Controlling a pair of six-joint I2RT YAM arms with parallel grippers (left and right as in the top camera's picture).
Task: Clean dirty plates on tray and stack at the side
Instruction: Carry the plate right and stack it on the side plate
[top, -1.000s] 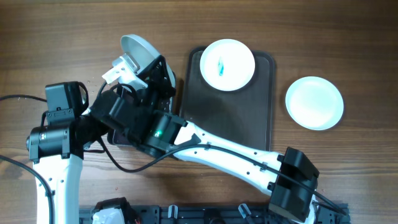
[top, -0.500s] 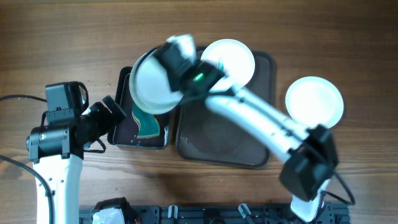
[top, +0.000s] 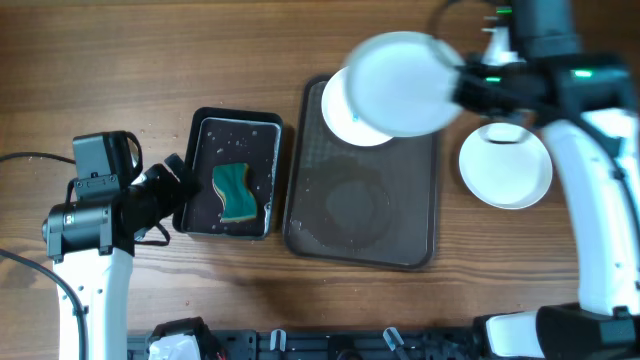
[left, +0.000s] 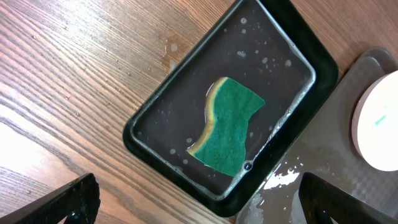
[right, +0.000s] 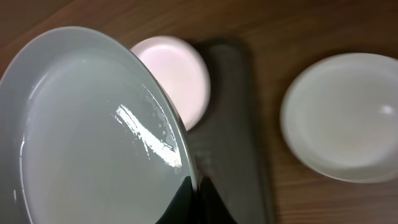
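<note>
Right tool (right: 194, 196), clamping a wiped plate (top: 400, 70), has swung from the pan (top: 199, 130) toward the clean plate (top: 505, 165) at right; left tool (left: 205, 206) gapes.

This looks like a robot test bench, arranged as a small dish-washing station. Two white robot arms (top: 90, 235) stand at a wooden counter (top: 120, 60), with a loose cable (top: 25, 157) and a black mounting rail (top: 350, 345) at its near edge. On the counter are a black pan (left: 143, 118) with a sponge (left: 227, 127), a brown tray (top: 360, 225) and a white plate (top: 505, 165).
</note>
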